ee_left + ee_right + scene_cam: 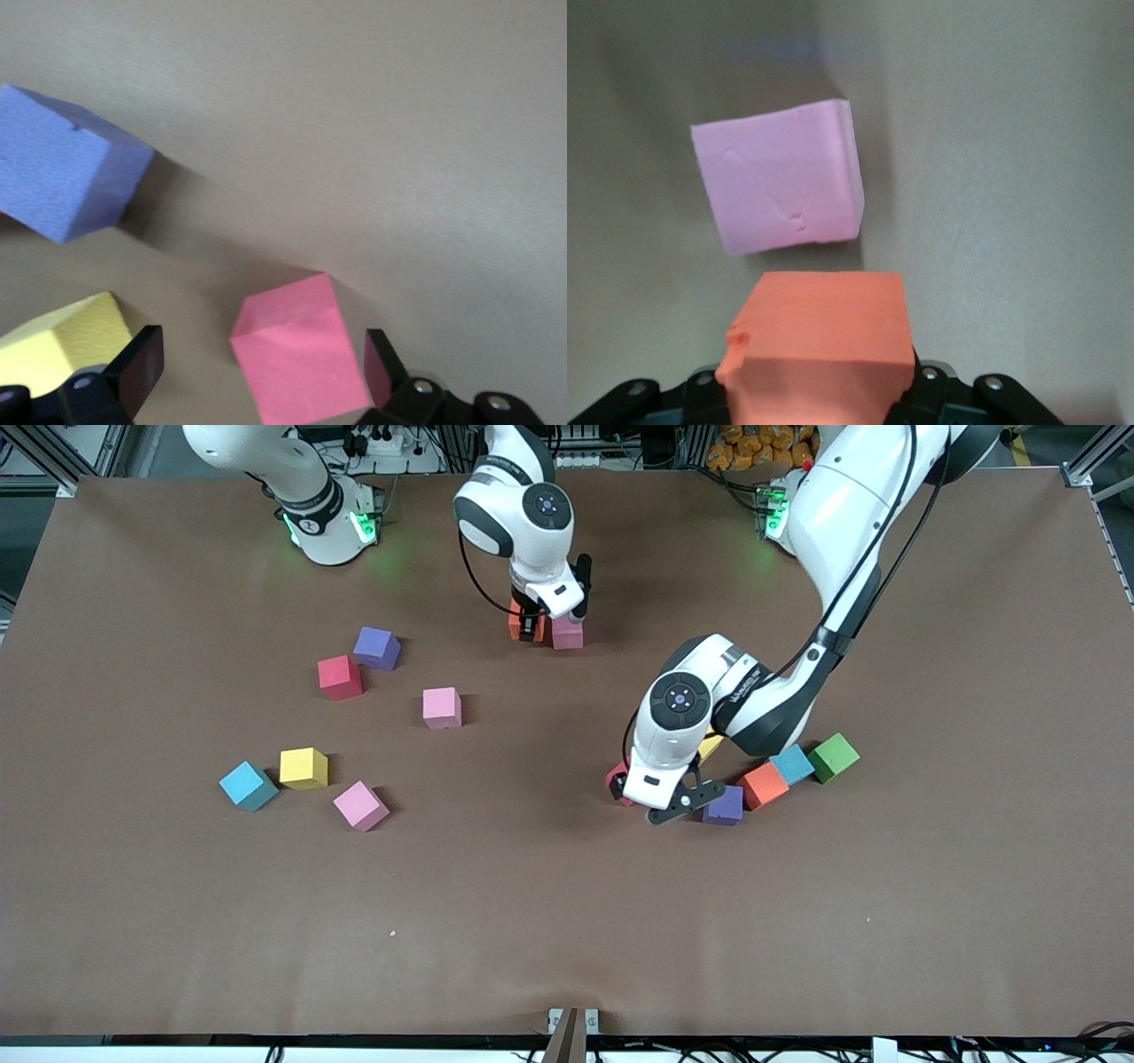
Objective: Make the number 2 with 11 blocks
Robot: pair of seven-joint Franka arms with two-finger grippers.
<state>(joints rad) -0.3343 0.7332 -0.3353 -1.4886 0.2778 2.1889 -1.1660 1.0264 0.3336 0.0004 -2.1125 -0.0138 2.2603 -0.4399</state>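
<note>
My right gripper (526, 623) is shut on an orange block (819, 345), low beside a pink block (568, 634), with a narrow gap between the two. My left gripper (259, 367) is open and straddles a red block (301, 354), which sits closer to one finger. A yellow block (53, 350) lies just outside the other finger, and a purple block (66, 168) lies a little further off. Loose blocks lie toward the right arm's end: purple (377, 646), red (340, 677), pink (441, 708), yellow (303, 768), light blue (247, 786), pink (360, 805). No number 2 shows.
Beside the left hand an orange block (764, 785), a light blue block (791, 763) and a green cube (833, 757) lie in a row toward the left arm's end. The brown table (567, 921) stretches wide nearer the front camera.
</note>
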